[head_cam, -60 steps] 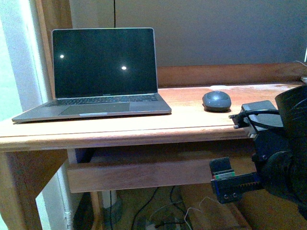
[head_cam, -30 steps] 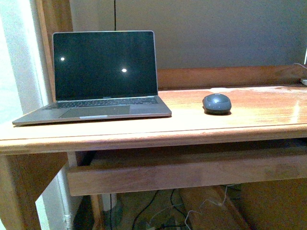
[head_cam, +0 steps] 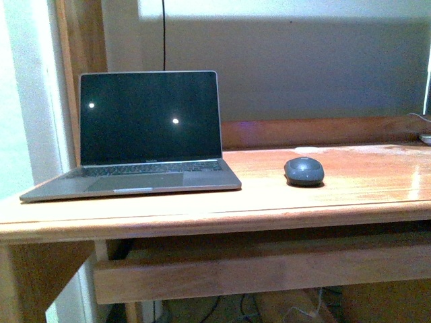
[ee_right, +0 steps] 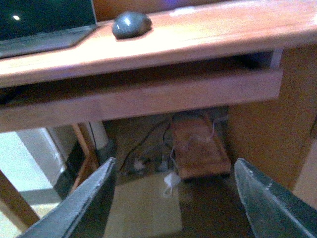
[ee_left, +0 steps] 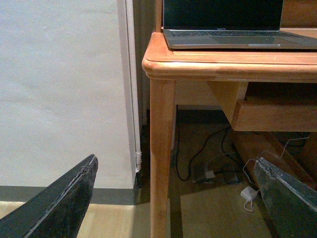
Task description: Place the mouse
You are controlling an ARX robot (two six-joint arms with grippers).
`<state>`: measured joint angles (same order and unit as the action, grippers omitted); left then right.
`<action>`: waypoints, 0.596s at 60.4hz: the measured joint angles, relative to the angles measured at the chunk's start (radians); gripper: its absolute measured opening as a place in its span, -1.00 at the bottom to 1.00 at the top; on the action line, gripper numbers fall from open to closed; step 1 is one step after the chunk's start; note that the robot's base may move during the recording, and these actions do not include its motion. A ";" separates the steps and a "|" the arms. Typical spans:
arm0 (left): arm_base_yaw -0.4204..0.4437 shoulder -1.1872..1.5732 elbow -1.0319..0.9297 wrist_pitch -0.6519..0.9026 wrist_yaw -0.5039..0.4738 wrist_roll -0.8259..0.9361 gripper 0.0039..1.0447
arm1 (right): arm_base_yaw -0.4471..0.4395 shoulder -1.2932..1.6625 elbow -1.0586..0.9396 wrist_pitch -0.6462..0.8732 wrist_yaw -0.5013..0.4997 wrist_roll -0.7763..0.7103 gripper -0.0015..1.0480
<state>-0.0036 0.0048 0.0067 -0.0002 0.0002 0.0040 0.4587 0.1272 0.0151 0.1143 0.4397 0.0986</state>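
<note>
The small dark grey oval mouse rests on the wooden desk, just right of the open laptop. It also shows in the right wrist view, on the desktop next to the laptop's corner. Neither arm shows in the front view. My left gripper is open and empty, low beside the desk's front left leg. My right gripper is open and empty, below the desk's front edge, well short of the mouse.
The laptop sits near the desk's left end, screen dark. A wooden rail runs under the desktop. Cables and a white adapter lie on the floor below. A wall stands left of the desk.
The right arm has dropped out of the front view. The front view has shifted, so the desk and laptop sit lower in the picture. The mouse has stayed put.
</note>
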 joint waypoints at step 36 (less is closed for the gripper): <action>0.000 0.000 0.000 0.000 0.000 0.000 0.86 | -0.445 -0.121 0.000 -0.113 -0.425 -0.093 -0.95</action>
<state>-0.0040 0.0048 0.0067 -0.0002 -0.0002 0.0040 0.0139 0.0063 0.0151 0.0013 0.0143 0.0059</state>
